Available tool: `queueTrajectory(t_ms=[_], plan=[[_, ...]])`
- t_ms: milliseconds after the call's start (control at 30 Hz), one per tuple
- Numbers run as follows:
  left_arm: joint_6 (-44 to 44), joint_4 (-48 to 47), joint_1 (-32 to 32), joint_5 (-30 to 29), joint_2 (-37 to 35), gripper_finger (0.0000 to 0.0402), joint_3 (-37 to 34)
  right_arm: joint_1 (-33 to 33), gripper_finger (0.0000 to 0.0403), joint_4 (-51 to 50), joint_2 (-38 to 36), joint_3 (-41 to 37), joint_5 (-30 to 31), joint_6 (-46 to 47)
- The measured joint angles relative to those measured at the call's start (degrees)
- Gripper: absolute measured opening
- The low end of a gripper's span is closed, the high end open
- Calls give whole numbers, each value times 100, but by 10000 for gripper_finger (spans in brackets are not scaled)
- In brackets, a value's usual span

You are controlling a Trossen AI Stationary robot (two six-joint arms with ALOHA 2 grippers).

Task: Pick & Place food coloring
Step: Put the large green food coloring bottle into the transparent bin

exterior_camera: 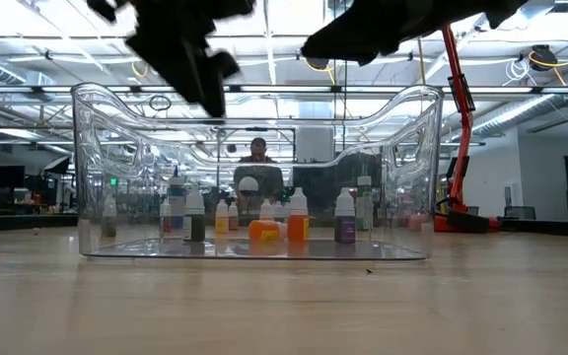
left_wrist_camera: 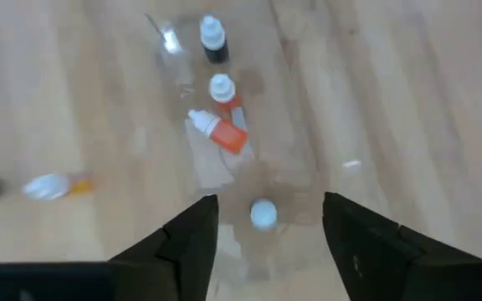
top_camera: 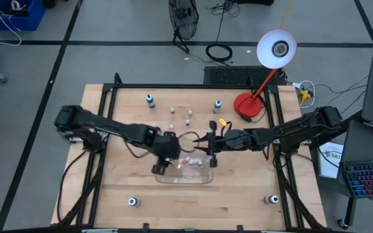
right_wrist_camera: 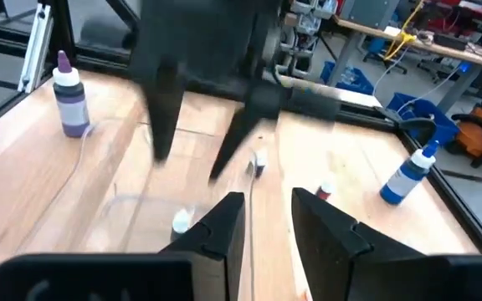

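Both grippers hang over the clear tray (top_camera: 185,178) at mid worktop (top_camera: 238,194). Left gripper (left_wrist_camera: 266,230) is above the tray's left part, jaws wide open, holding nothing; a white-capped bottle (left_wrist_camera: 263,214) stands below the gap. Right gripper (right_wrist_camera: 268,216) is above the tray's right rear edge, jaws narrowly open, empty. Several food coloring bottles (exterior_camera: 264,219) are inside the tray, an orange bottle (left_wrist_camera: 217,130) lying on its side. More small bottles (top_camera: 180,116) stand scattered on the worktop behind the tray; larger bottles (top_camera: 150,99) sit near the corners.
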Motion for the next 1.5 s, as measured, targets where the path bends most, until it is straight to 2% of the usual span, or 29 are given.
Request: queueTrajectory(t_ms=[167,367,533,733,800,1033,1100,1233,1300,1433,1500], plan=[[65,286,80,-136,-1240,233,-395,0,89,-843,-573,2,-1,429],[108,1757,247,-141,-2754,230,-1901,13,89,-1193,-1155,-387,8,591],[-40,2805,572,-384,-3890,225,-3334,12,89,-1119,-1547,-906,9,584],[-76,3336,1179,-379,-4987,232,-4552,11,89,-46,-1810,-1571,7,493],[-101,3731,1368,-283,-5243,231,-4817,11,89,144,-1928,-1784,7,422],[-149,4170,1928,61,-6102,228,-5508,11,89,303,-2368,-2127,85,584],[-127,4487,2059,155,-6303,228,-5635,4,89,293,-2434,-2143,500,795],[-290,4891,2308,213,-6585,228,-5950,-94,92,5,-2490,-2142,1756,1010],[-512,4941,2418,153,-6685,228,-6141,-253,106,-194,-2492,-2135,2060,1114],[-691,5034,2564,132,-6690,228,-6314,-785,160,-486,-2400,-2009,2092,1609],[-673,5036,2582,132,-6683,228,-6376,-1165,190,-1022,-2301,-1791,2064,2003]])
